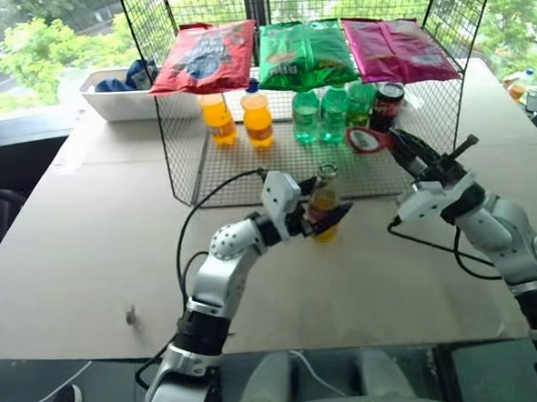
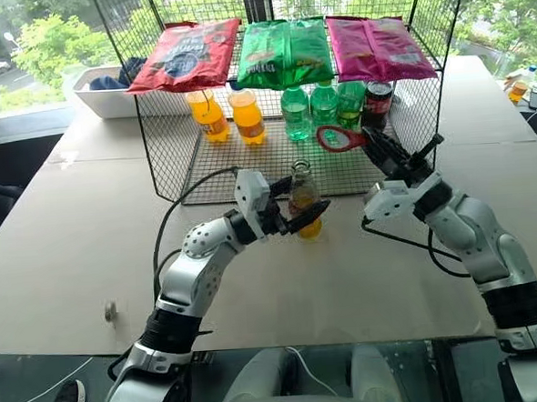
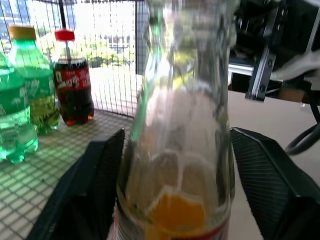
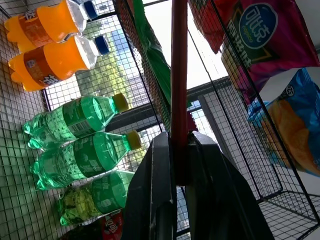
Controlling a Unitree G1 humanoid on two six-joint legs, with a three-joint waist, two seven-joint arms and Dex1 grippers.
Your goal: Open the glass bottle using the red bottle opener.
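Observation:
The glass bottle [image 1: 325, 197] stands upright on the tan table, just in front of the wire rack, with yellow-orange drink low inside it. My left gripper [image 1: 330, 215] is open around its lower body, one finger [image 3: 85, 190] on each side and a small gap to the glass [image 3: 180, 150]. To the right and a little higher, my right gripper [image 1: 400, 147] is shut on the handle of the red bottle opener [image 1: 367, 140]. The opener's oval loop points left, level with the bottle's mouth and apart from it. In the right wrist view the red handle [image 4: 178, 100] rises from between the closed fingers.
A wire mesh rack [image 1: 240, 175] behind the bottle holds two orange plastic bottles [image 1: 257, 118], green bottles [image 1: 333, 113] and a cola bottle [image 1: 388, 102], with snack bags [image 1: 305, 53] on top. A white bin [image 1: 121, 99] stands back left. A small object [image 1: 130, 314] lies front left.

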